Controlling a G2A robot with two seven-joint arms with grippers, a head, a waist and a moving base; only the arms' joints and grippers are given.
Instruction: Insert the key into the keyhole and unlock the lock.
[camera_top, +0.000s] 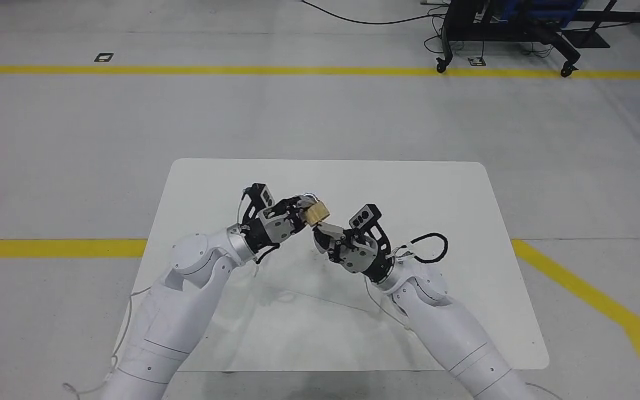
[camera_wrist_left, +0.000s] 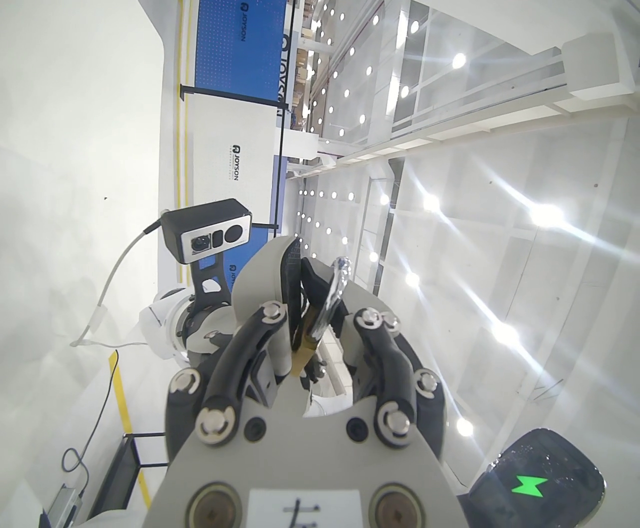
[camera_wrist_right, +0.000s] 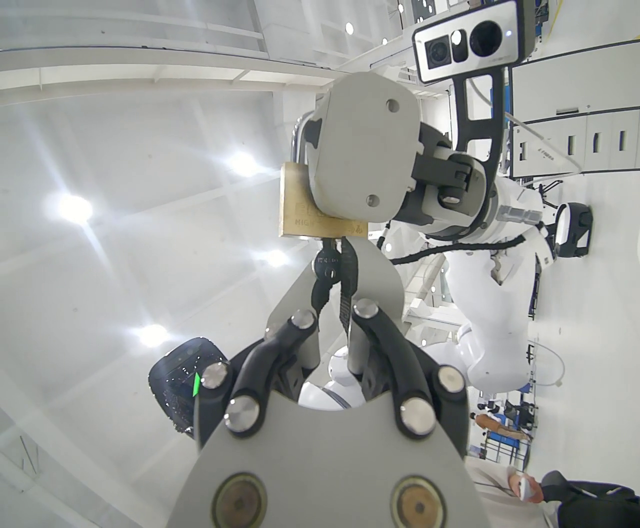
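Holding the brass lock (camera_top: 317, 211) above the white table (camera_top: 450, 200), we have the left gripper (camera_top: 300, 213) clamped on its body, shackle (camera_wrist_right: 298, 142) on the side opposite the key (camera_wrist_right: 325, 262). Our right gripper (camera_wrist_right: 337, 261) has its jaws together on the key, whose black head sits against the lock's bottom face; we cannot see the blade

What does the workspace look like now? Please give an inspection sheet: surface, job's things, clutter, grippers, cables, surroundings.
Surface: white table, arms raised over it.
Job's things: brass padlock held in the air; key at its bottom face, blade hidden.
Clutter: nothing seen.
Grippers: left gripper shut on the padlock; right gripper shut on the key.
Cables: black cable loop by the right arm; second cable on the grey floor.
Surroundings: yellow lines on the floor; dark cart beyond the table.
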